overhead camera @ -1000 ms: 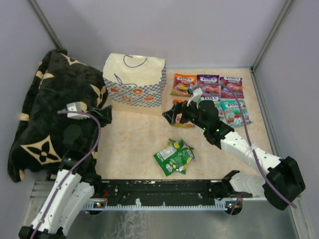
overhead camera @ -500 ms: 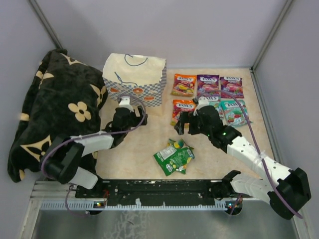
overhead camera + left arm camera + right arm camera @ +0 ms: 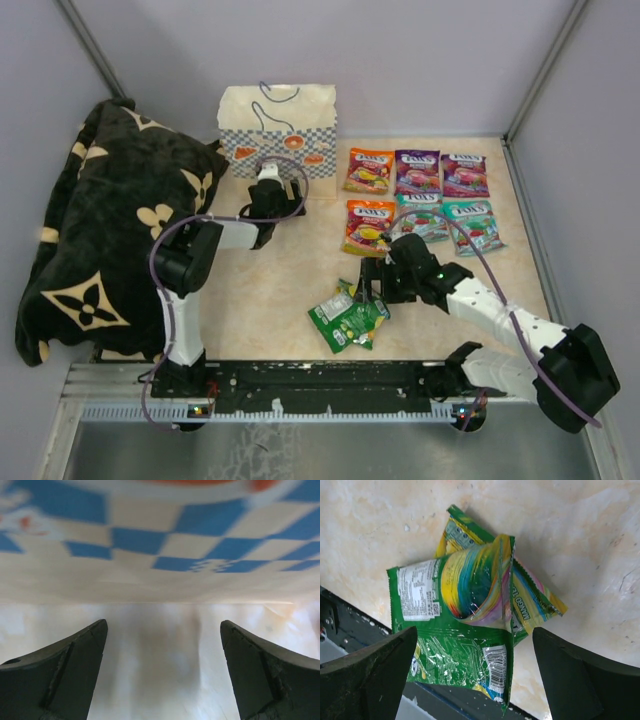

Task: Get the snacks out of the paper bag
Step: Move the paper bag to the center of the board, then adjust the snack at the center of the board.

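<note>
Nearest the arms' bases, the right end effector (image 3: pixel 474 630) hangs spread wide and empty over a heap of crumpled green-and-yellow glossy candy packets (image 3: pixel 347 318), which lies close to the near edge of the pale marbled desk (image 3: pixel 270 290). The packets overlap, so a closing grip here could pinch two at once or slide off the slick film. A stray nudge could push the heap onto the black metal rail (image 3: pixel 320 378) in front.

Beyond it, six flat orange, purple and teal candy packets (image 3: pixel 417 172) lie face up in two tidy rows on the right of the desk, the arm crossing over one of them.

Farther back, the left end effector (image 3: pixel 162 625) is released and holds nothing, its jaws low on the desk right at the foot of the small cream paper bag with a blue-checked band (image 3: pixel 278 125). Pressing on could shove or tip the light bag.

The bag stands upright against the back wall, blue string handle up; whether snacks remain inside cannot be seen
</note>
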